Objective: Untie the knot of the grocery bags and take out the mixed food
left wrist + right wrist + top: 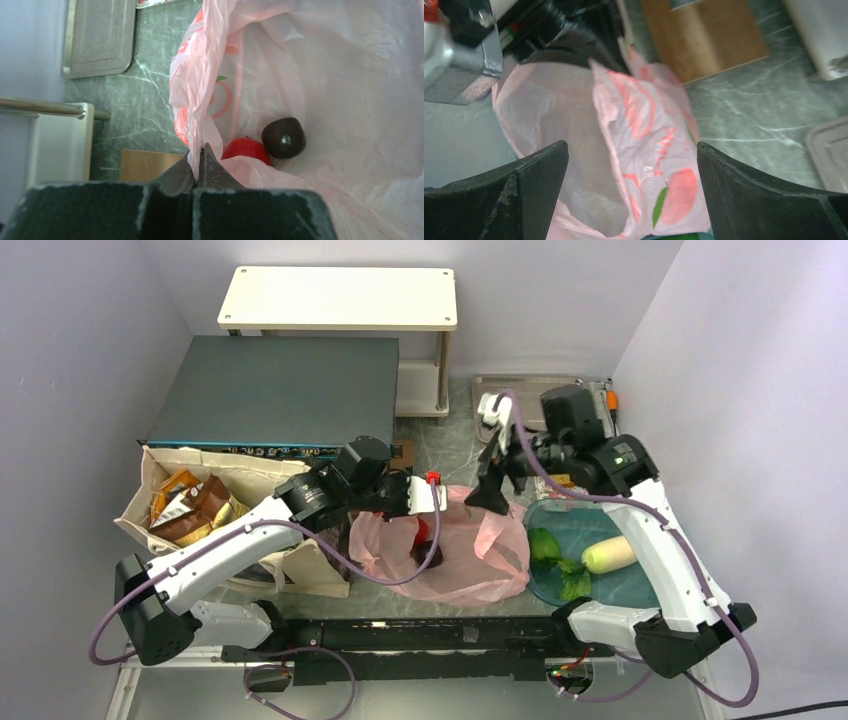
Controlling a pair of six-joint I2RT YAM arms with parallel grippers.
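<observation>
Here, at the left of the green marbled tabletop (455,445), the beige canvas tote (240,470) is slumping open in front of a dark flat box (275,390). Brown-red and orange chip bags (190,508) are showing inside its mouth.

Just to its right, I am reaching my left arm across the tote's front and clenching my left fingers (199,159) on a fold of the thin pink plastic bag (470,565). In the left wrist view the film is rising straight up from between the shut tips. A wooden board (150,165) is lying on the tabletop beyond them.

The pink bag is sitting in the middle of the tabletop, between my two arms, and its mouth is gaping open. The knot itself I cannot make out. Inside, a red round fruit (246,150) is resting on the bag's floor, with a dark round object (284,137) just beside it.

Farther right, my right fingers (488,502) are hanging released and spread wide over the bag's far edge, grasping nothing. In the right wrist view the bag's printed panel, with its red fruit motif (679,195), is showing in the gap between them.

At the far right, a blue-green plate (640,588) is lying just beside the bag. It is carrying a green pepper (543,543), leafy greens (572,580) and a white radish (608,554). A metal tray (530,388) is sitting behind it, at the back of the tabletop.
</observation>
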